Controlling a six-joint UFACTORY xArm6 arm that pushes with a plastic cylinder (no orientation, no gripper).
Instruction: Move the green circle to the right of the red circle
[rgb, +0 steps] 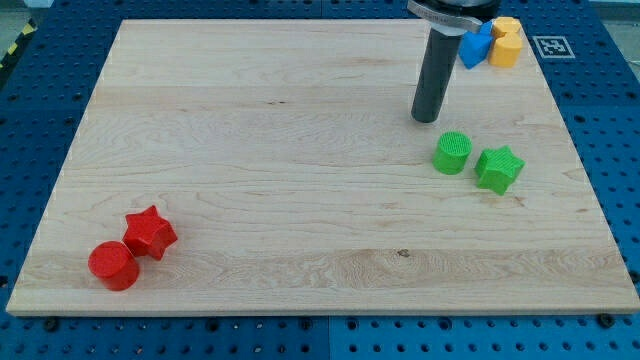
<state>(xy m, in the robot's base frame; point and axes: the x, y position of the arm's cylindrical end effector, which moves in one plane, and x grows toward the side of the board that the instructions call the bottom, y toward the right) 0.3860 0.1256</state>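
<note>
In the right half of the frame, just above the middle, my tip (427, 120) rests on the wooden board (300, 150), touching nothing and pushing nothing. The green circle (452, 153) sits just below and slightly right of it, close but apart, with the green star (499, 168) beside it on the right. The red circle (112, 266) lies far off in the lower left corner, the red star (150, 232) touching its upper right. To drive the green circle leftward and down, my tip likely needs to get round to its right side first.
</note>
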